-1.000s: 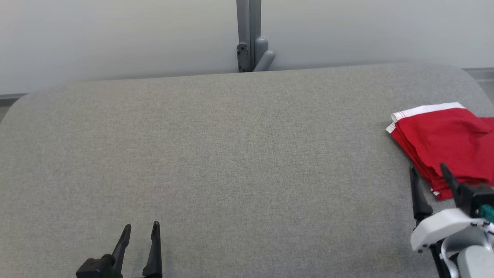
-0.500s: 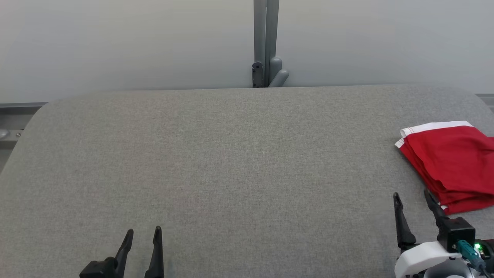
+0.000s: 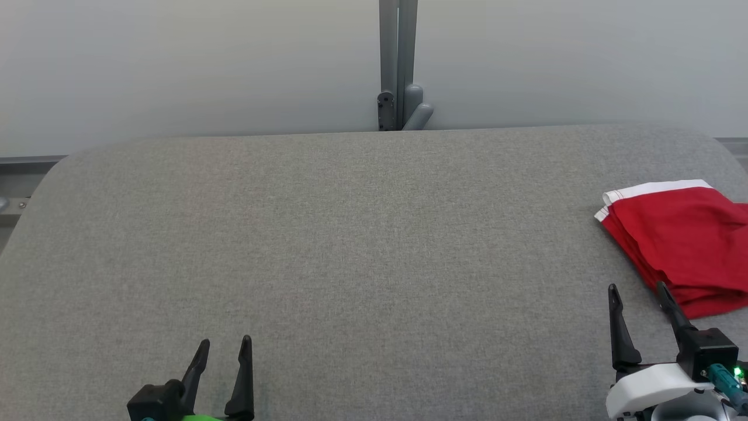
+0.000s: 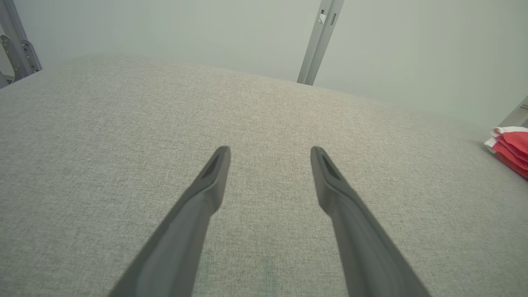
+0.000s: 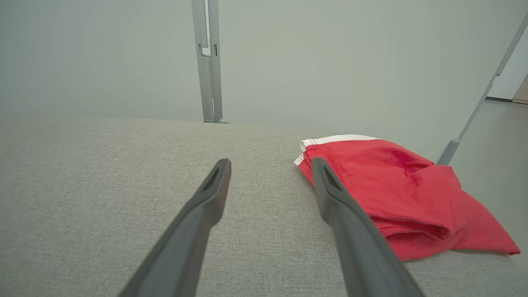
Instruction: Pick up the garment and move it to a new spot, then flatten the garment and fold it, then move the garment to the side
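There is one folded red cloth garment with a white band (image 3: 678, 234), and one grey fabric-covered table (image 3: 350, 234). The grippers number two: one left gripper (image 3: 225, 340) and one right gripper (image 3: 636, 286). Each has two long dark fingers (image 4: 200, 206), making four. The right wrist view has two metal supports: one upright grey metal post (image 5: 208, 62) and one slanted grey metal pole (image 5: 449, 152).

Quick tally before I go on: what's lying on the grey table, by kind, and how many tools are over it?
Red garment: 1, folded, near the right edge of the table.
Tools: 2, left tool and right tool, both open and empty.
Total: 3.
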Tool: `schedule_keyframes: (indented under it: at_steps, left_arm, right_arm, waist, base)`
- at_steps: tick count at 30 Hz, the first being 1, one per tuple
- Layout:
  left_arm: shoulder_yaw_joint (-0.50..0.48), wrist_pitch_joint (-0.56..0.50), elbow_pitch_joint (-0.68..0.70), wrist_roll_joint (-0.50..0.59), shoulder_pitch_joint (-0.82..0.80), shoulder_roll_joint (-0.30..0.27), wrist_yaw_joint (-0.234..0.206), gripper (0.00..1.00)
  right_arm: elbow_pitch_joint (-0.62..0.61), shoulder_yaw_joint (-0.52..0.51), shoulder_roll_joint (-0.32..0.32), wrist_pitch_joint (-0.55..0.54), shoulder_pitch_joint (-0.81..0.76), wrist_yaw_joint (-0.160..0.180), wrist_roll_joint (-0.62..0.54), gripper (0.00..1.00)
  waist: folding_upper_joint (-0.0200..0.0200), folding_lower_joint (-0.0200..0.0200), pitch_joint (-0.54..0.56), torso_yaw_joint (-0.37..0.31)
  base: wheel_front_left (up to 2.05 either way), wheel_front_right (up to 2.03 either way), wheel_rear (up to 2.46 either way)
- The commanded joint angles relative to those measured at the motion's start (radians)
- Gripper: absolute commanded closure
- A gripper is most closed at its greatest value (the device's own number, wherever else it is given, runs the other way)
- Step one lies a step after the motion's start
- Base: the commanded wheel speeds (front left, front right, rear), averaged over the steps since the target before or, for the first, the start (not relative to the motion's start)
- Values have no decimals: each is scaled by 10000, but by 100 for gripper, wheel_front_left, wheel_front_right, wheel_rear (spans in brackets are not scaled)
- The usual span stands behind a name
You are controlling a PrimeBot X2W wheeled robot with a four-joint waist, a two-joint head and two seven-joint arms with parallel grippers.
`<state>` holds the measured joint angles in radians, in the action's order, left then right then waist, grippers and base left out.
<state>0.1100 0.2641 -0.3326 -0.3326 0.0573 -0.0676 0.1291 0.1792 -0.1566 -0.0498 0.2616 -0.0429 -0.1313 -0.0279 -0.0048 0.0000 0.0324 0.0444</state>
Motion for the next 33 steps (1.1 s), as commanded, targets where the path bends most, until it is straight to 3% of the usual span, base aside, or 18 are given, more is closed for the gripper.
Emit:
schedule_keyframes:
  at_steps: [1, 32, 33]
  left_arm:
    - [44, -5, -57, -71, -143, -61, 29, 0]
    - [9, -5, -90, -189, -180, -199, 13, 0]
    - [62, -7, -127, -83, -196, -187, -2, 0]
  right_arm:
    - [39, -82, -19, 43, 9, 13, 58, 0]
    - [393, -155, -21, 45, 206, 12, 306, 0]
    - [362, -305, -9, 45, 150, 7, 335, 0]
  waist:
    - [48, 0, -11, 5]
    - [48, 0, -106, -32]
    - [48, 0, -97, 474]
  base:
    - [0, 0, 0]
    - [0, 0, 0]
    - [0, 0, 0]
